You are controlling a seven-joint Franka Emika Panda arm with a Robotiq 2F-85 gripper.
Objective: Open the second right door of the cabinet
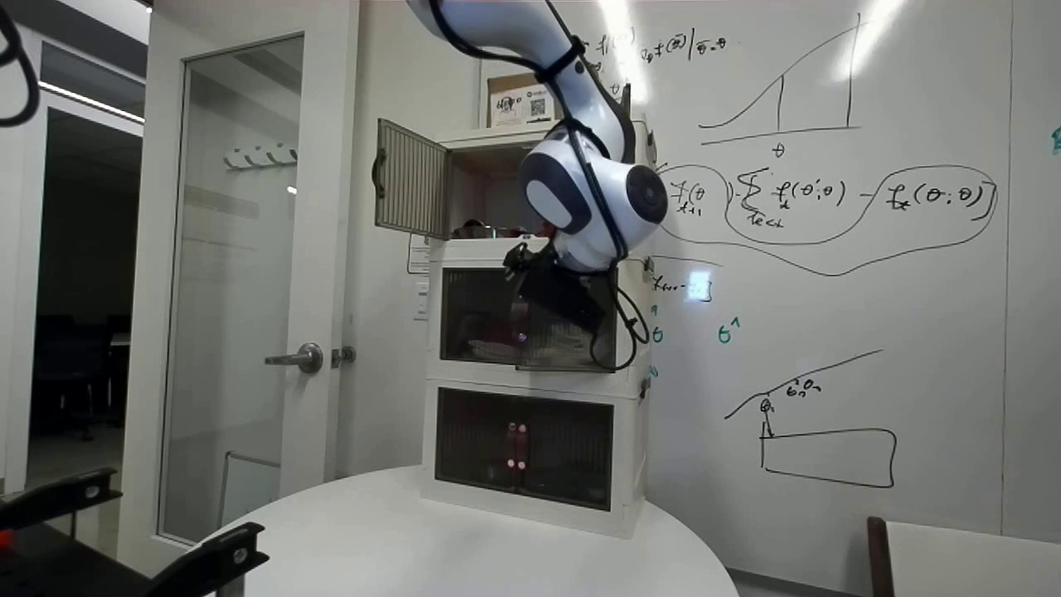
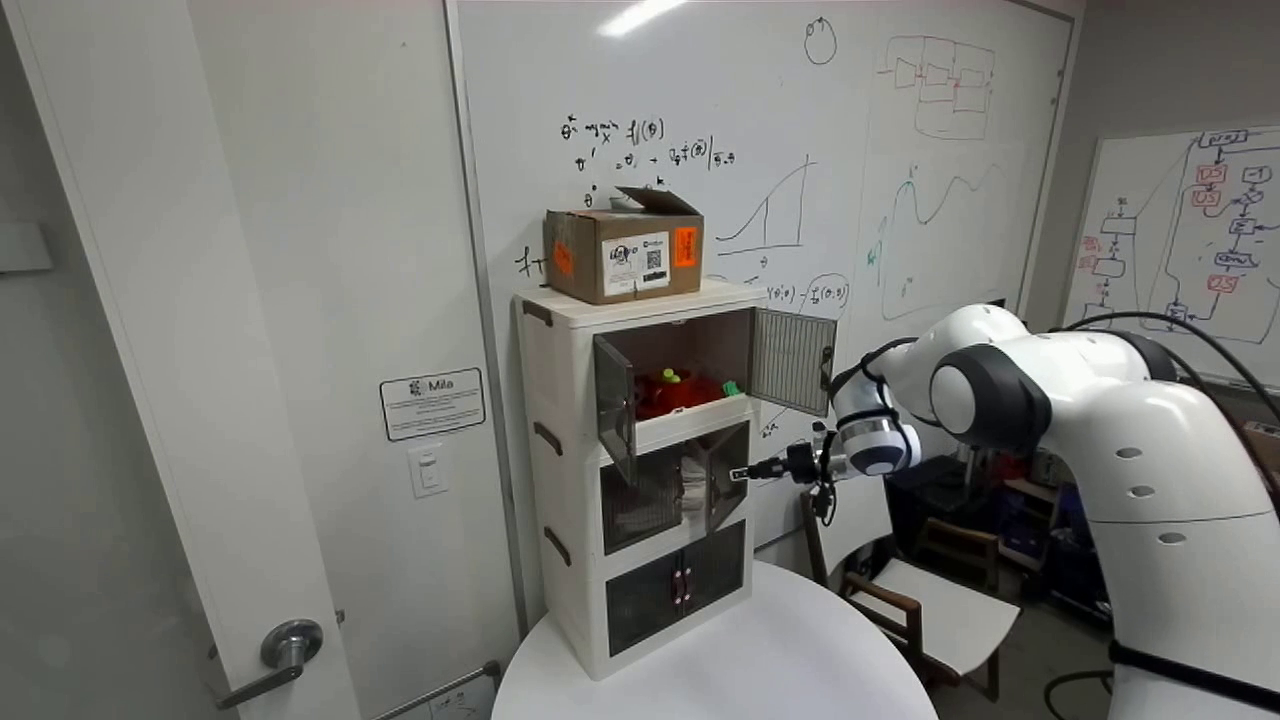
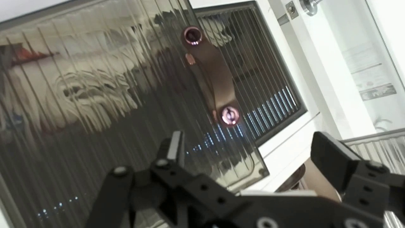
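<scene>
Across the left and middle of the wrist view, the second right door (image 3: 133,123) was seen as a dark ribbed pane, with its brown handle (image 3: 221,76) fixed along one edge, above the centre of the frame. The neighbouring middle-tier door (image 3: 258,66) was partly overlapped by it at the upper right, and the white body of the cabinet (image 3: 286,150) was shown at the lower right. Along the bottom edge the gripper (image 3: 248,139) was seen, its fingers (image 3: 175,147) spread wide and nothing held between them. The handle was shown above the fingers, apart from them; whether the pane was touched could not be told.

At the centre of an exterior view, the cabinet was seen upright on a round white table (image 1: 464,547), with a cardboard box (image 1: 522,99) set on its top. The robot arm (image 1: 593,112) was held across the upper centre. Just below the centre of the frame, the upper part of the second right door was hidden by the gripper, whose fingers could not be made out. Beneath, the bottom-tier doors (image 1: 572,452) were closed. At the right, a whiteboard (image 1: 829,315) was marked with handwriting; at the left, a room door (image 1: 319,249) was shown.

At the right of an exterior view, the robot arm was stretched leftward, the gripper's tips placed just beside the second right door. Right of centre, that door was swung partly outward, and pale folded material (image 2: 693,490) was revealed in the gap. Above, both top-tier doors (image 2: 793,360) were swung wide, and red things (image 2: 663,400) were seen inside. At the lower right, a chair (image 2: 945,620) was shown.
</scene>
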